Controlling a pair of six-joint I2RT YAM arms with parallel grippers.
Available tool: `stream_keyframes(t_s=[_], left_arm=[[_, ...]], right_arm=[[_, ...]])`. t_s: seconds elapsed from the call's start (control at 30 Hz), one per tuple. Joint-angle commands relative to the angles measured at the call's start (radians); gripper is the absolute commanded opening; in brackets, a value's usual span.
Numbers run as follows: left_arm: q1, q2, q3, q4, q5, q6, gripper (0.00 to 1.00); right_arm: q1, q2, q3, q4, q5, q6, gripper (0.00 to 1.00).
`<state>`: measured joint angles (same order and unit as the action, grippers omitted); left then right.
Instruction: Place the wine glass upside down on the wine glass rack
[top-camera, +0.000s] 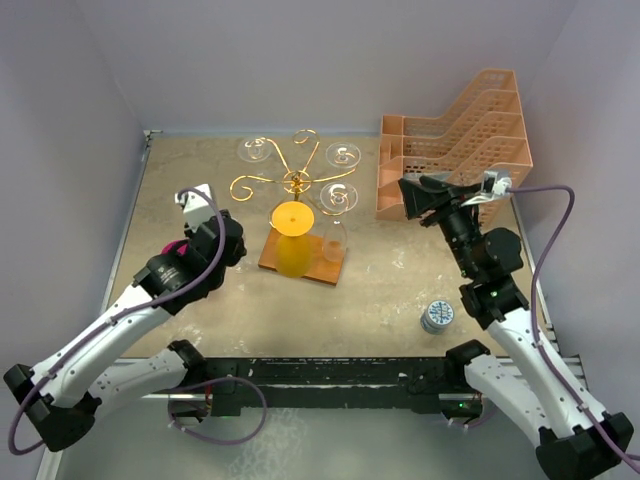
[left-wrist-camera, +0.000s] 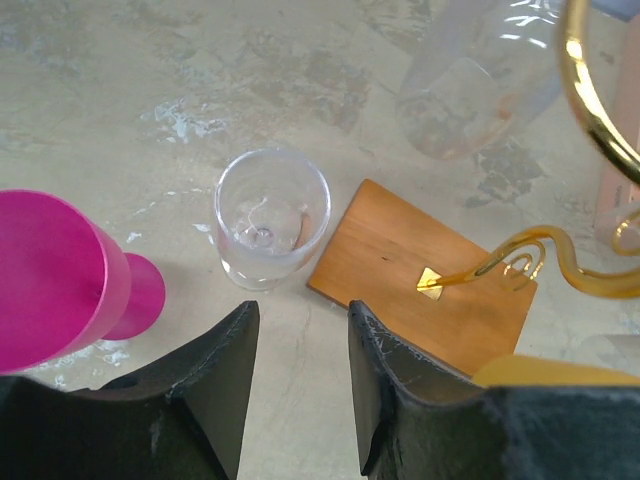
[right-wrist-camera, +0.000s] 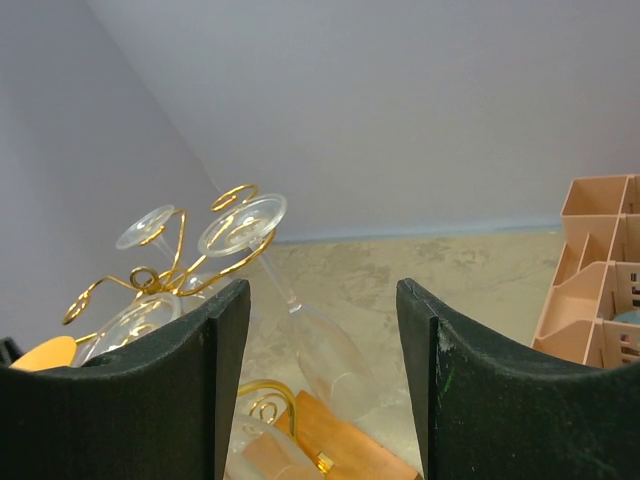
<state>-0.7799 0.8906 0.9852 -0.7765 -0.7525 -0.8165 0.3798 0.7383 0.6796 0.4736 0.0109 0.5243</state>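
Note:
The gold wire wine glass rack (top-camera: 297, 183) stands on its brown wooden base (top-camera: 322, 262) at mid table. Three clear glasses (top-camera: 340, 197) and a yellow glass (top-camera: 292, 240) hang on it upside down. My left gripper (top-camera: 195, 200) is open and empty, left of the rack. In the left wrist view it (left-wrist-camera: 300, 315) hovers above bare table. Ahead of it a clear glass (left-wrist-camera: 270, 215) stands mouth up by the base corner (left-wrist-camera: 420, 290), and a pink glass (left-wrist-camera: 50, 280) is at the left. My right gripper (top-camera: 415, 195) is open and empty, right of the rack, facing a hanging clear glass (right-wrist-camera: 325, 350).
A peach lattice tray stack (top-camera: 455, 140) stands at the back right, just behind my right gripper. A small round blue and white tin (top-camera: 437, 316) sits on the table by the right arm. Grey walls close in the left, back and right sides.

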Motion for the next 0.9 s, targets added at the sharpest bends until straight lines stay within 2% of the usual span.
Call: stream_keyframes(t_s=[0.0, 0.13, 0.3, 0.77, 0.87], left_arm=[[0.113, 0.024, -0.023, 0.130, 0.180, 0.079, 0.39], [0.192, 0.051, -0.026, 0.211, 0.290, 0.123, 0.40], [0.259, 0.114, -0.026, 0.266, 0.343, 0.155, 0.37], [0.283, 0.193, -0.097, 0.305, 0.291, 0.201, 0.29], [0.283, 0.182, -0.122, 0.306, 0.284, 0.204, 0.22]], right_arm=[[0.004, -0.025, 0.053, -0.038, 0.019, 0.015, 0.62], [0.004, -0.036, 0.042, -0.048, 0.014, 0.022, 0.62], [0.004, -0.044, 0.044, -0.058, 0.014, 0.022, 0.62], [0.004, -0.067, 0.048, -0.062, 0.001, 0.016, 0.63], [0.004, -0.063, 0.061, -0.090, 0.019, 0.016, 0.63]])
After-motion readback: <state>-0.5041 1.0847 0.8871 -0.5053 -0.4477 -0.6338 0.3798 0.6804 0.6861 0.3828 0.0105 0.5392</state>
